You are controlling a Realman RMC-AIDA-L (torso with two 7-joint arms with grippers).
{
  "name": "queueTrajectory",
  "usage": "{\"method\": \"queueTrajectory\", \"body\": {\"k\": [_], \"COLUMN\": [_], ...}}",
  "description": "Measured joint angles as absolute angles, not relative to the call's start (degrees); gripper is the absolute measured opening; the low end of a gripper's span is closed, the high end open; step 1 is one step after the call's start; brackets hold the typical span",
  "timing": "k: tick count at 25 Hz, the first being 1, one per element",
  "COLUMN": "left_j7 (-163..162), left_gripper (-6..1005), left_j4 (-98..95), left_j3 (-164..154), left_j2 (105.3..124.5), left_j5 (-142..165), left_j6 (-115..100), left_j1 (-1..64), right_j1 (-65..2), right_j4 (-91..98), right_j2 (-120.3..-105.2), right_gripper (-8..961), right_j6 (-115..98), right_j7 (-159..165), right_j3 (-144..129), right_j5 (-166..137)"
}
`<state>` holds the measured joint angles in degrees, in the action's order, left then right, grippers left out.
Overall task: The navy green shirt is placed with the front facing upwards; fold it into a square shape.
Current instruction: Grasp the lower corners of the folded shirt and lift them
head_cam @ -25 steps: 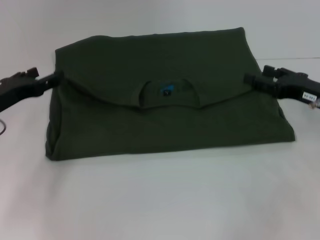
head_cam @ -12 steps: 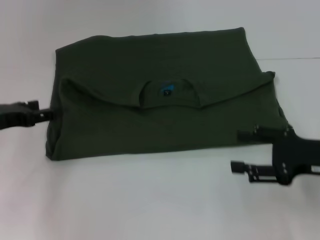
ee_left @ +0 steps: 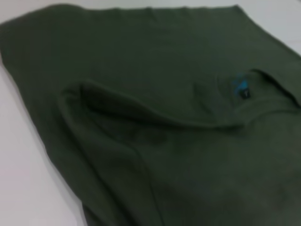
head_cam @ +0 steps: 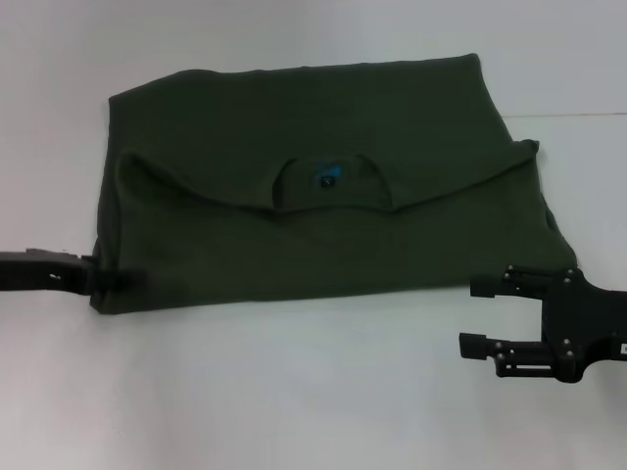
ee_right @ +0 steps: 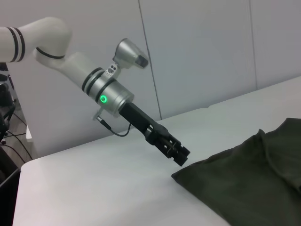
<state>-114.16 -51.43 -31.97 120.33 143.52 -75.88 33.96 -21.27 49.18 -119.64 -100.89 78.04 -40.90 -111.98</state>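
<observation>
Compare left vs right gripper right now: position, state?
Left gripper sits at the near left corner of the shirt, low against the cloth; right gripper is off the shirt, over bare table past its near right corner. Right gripper's fingers are spread, holding nothing; the left's are unclear. Both are black.

Matt cotton-like navy green shirt (head_cam: 313, 196)

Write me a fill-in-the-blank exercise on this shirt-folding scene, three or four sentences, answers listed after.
1. The small label inside the collar of the navy green shirt is ____ in colour.
2. The left gripper is at the shirt's near ____ corner.
3. The right gripper hangs over the bare white table with its fingers ____.
4. In the right wrist view, the ring on the left arm glows ____.

Missing words: blue; left; open; green
</observation>
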Motion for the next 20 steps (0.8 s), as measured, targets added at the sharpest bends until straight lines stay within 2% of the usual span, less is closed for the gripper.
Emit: {"method": "queueTrajectory", "body": {"k": [20], "left_j7": [-114.5], "left_gripper": [884], "left_j4": [-48.2], "left_j3": [-33.1], "left_j2": [120.70], "left_j5": [146.9], "left_j6": [-73.0], "left_j1": [34.0], "right_j1": [-22.1], "right_j4": [48.4], "right_j2": [-119.75], "right_gripper": [810], "right_j6": [-100.3], "right_j7": [79.1], "right_j3": [-41.4], "right_j5": [-111.9]}}
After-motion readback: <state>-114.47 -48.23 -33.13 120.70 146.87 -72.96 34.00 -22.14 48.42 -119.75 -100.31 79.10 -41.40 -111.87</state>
